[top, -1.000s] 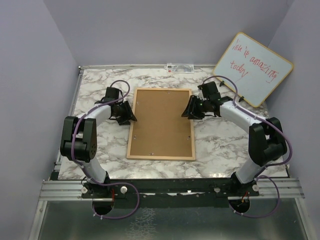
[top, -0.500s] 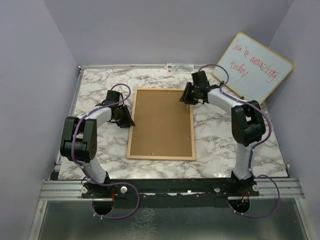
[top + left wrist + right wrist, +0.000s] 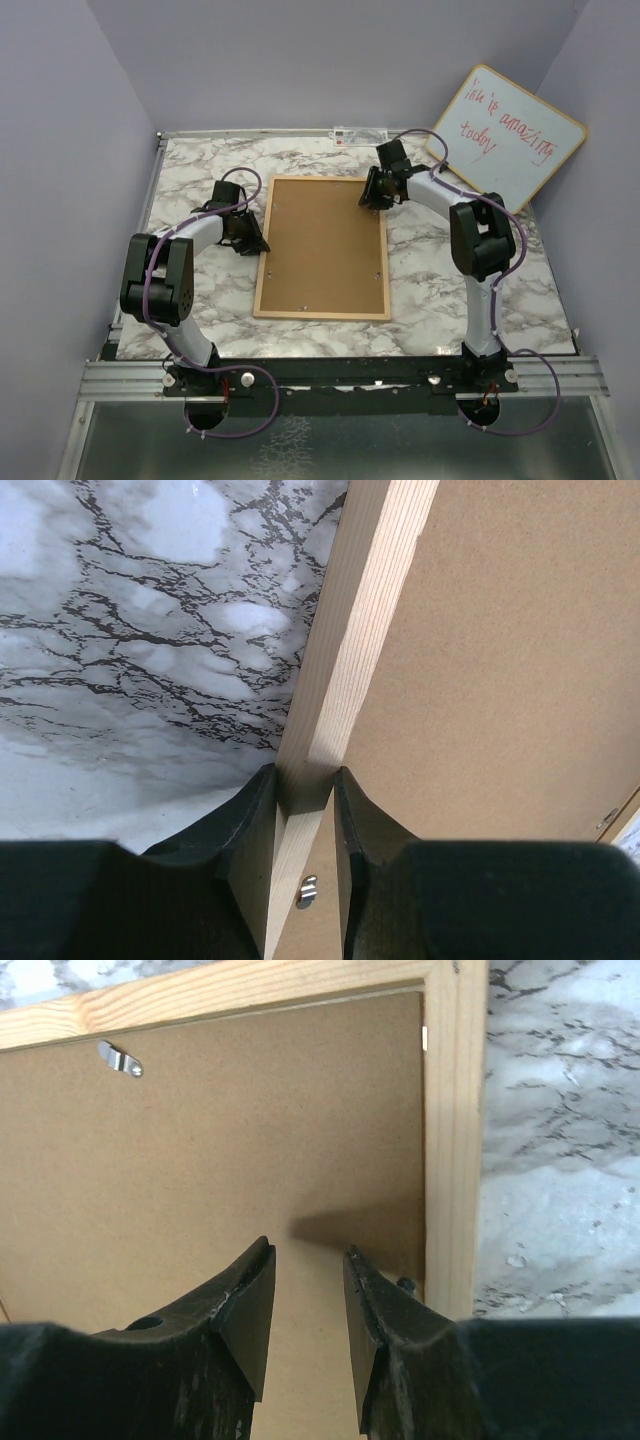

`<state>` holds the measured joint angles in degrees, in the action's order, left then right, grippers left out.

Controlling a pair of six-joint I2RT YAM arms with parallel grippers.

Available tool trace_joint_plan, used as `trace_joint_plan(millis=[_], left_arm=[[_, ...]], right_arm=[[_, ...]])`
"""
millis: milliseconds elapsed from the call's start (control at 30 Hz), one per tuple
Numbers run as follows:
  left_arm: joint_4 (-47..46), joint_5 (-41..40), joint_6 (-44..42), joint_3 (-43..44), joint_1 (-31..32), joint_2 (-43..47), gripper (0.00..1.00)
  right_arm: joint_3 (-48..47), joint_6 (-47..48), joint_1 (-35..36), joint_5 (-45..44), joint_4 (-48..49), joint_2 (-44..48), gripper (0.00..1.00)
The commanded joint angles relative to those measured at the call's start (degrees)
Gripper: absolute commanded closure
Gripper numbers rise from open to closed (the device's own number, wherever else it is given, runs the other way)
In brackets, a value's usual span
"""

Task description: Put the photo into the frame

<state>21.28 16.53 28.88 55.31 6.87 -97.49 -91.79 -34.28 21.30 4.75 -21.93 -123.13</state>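
The frame (image 3: 320, 314) lies face down in the middle of the marble table, its brown backing board (image 3: 325, 245) facing up. The photo is hidden. My left gripper (image 3: 258, 238) is at the frame's left rail. In the left wrist view the left gripper (image 3: 305, 780) is shut on that light wood rail (image 3: 360, 610), one finger on each side. My right gripper (image 3: 368, 195) is over the far right corner. In the right wrist view the right gripper (image 3: 308, 1250) stands open above the backing board (image 3: 250, 1140), with nothing between its fingers, just inside the right rail (image 3: 455, 1140).
A whiteboard (image 3: 505, 138) with red writing leans against the back right wall. A small metal clip (image 3: 120, 1058) sits on the backing near the far rail, another (image 3: 308, 888) by the left rail. Purple walls close in the table (image 3: 200, 180) on three sides.
My right gripper has moved from the middle of the frame's right rail to its far right corner and narrowed a little. The left gripper has closed onto the left rail.
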Motion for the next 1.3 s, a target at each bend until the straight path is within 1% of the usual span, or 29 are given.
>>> trace_joint_plan(millis=[0, 167, 300, 433, 533, 733, 867, 1000, 1167, 1267], left_arm=[[0.6, -4.2, 0.5, -1.3, -0.1, 0.0, 0.75], [0.3, -3.6, 2.3, -1.1, -0.1, 0.1, 0.77], [-2.4, -1.3, 5.9, -2.6, 0.0, 0.5, 0.81], [-5.0, -1.1, 9.8, -4.7, 0.4, 0.7, 0.94], [-6.2, -1.3, 11.5, -5.7, 0.6, 0.7, 1.00], [-6.2, -3.4, 13.7, -6.6, 0.9, 1.3, 1.00], [-6.2, -4.6, 15.1, -7.1, 0.9, 2.3, 1.00], [-6.1, -4.8, 14.9, -7.1, 0.9, 2.4, 1.00], [-6.1, -4.8, 14.5, -7.3, 0.9, 2.2, 1.00], [-6.0, -4.9, 14.3, -7.3, 0.9, 2.1, 1.00]], right_arm=[[-1.2, 2.1, 0.2, -4.4, -7.4, -1.6, 0.61], [-1.1, 2.9, 0.2, -5.6, -10.9, -0.5, 0.62], [-1.0, 3.4, 0.2, -5.1, -12.5, -0.2, 0.62], [-1.4, 3.2, 0.2, -5.3, -14.4, -0.3, 0.62], [-1.3, 3.0, 0.2, -6.1, -15.2, -0.1, 0.63], [-1.2, 2.8, 0.2, -6.3, -16.8, 0.4, 0.65], [0.1, 2.0, 0.2, -8.6, -17.2, 1.1, 0.66], [1.2, 1.3, 0.1, -9.3, -14.5, 1.0, 0.66], [-0.6, 0.6, 0.1, -10.3, -11.4, -0.6, 0.62], [-2.3, 0.1, 0.0, -11.5, -11.4, -1.9, 0.60]])
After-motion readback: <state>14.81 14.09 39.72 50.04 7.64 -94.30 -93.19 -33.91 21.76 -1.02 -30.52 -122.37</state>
